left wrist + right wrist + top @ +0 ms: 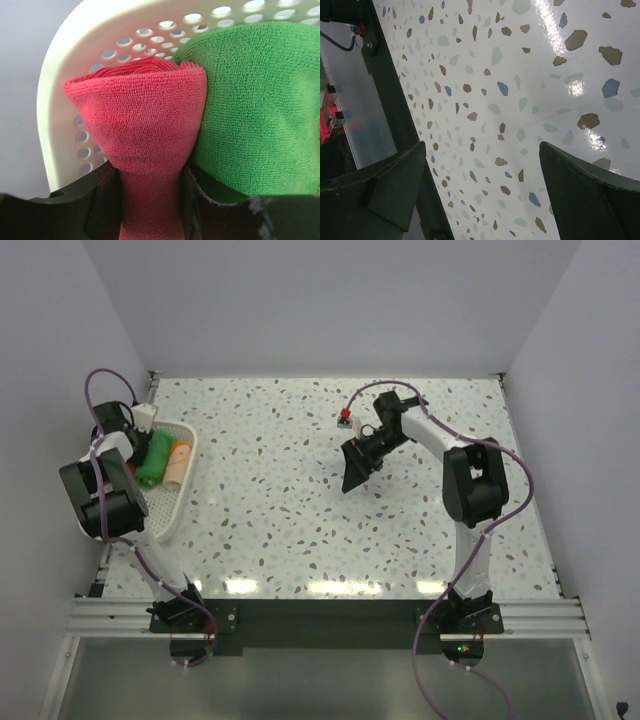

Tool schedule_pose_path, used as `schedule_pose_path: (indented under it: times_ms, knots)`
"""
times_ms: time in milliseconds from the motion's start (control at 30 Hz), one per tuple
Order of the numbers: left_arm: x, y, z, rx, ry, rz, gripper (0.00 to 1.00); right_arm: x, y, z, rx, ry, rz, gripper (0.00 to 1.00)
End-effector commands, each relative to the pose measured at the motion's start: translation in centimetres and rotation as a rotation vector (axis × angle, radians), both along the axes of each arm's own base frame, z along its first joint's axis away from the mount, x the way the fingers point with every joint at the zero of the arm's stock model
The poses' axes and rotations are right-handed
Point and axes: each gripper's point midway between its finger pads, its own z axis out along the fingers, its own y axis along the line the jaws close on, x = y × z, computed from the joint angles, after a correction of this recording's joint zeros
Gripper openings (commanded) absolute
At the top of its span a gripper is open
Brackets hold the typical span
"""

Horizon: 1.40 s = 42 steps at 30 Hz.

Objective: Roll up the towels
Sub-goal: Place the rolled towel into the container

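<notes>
Pink towel [145, 125] is pinched, rolled, by the half-closed left gripper [148, 205], down in the basket [52, 120] right against the green towel [255, 110]. Could easily be unrolled if it's snagged on release, or the green one dragged along. Right gripper [482, 195] is spread wide, nothing held.

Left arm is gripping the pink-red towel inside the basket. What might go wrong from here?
1. The left gripper pinches only one end of the pink-red rolled terry towel; the free end flares, so the roll may loosen on release.
2. It presses against the bright green terry towel; withdrawing could drag that one along.
3. The white perforated plastic basket sits at the left edge of the speckled table; a shove might shift it.
</notes>
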Motion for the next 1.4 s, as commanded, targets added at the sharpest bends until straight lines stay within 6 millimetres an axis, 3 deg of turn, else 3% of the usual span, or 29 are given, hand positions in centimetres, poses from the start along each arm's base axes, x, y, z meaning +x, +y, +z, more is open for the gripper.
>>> schedule_pose_path:
  times_ms: [0, 100, 233, 267, 467, 700, 867, 1367]
  knots:
    - [-1.7, -2.7, -3.7, -0.184, 0.134, -0.075, 0.06, 0.3, 0.2, 1.1, 0.018, -0.026, 0.015, 0.99]
    - [-2.5, -2.8, -5.0, -0.212, 0.187, -0.079, 0.12, 0.2, 0.2, 1.1, 0.024, -0.023, 0.016, 0.98]
    - [-3.0, -2.5, -5.3, -0.223, 0.208, -0.071, 0.19, 0.2, 0.3, 1.2, 0.023, -0.026, 0.017, 0.98]
    - [-3.1, -2.4, -5.2, -0.225, 0.209, -0.067, 0.25, 0.2, 0.2, 1.2, 0.022, -0.024, 0.016, 0.98]
    - [-2.4, -1.9, -1.8, -0.199, 0.148, -0.067, 0.48, 0.1, 0.3, 1.3, 0.03, -0.023, 0.018, 0.98]
    - [-1.4, -2.1, 0.5, -0.208, 0.111, -0.096, 0.61, 0.2, 0.5, 1.5, 0.046, -0.018, 0.015, 0.99]
    - [-1.1, -1.7, 0.6, -0.195, 0.106, -0.089, 0.62, 0.0, 0.5, 1.5, 0.044, -0.021, 0.02, 0.99]
    - [0.0, -0.7, 4.1, -0.123, 0.03, -0.086, 0.65, 0.2, 0.9, 1.7, 0.064, -0.007, 0.02, 0.98]
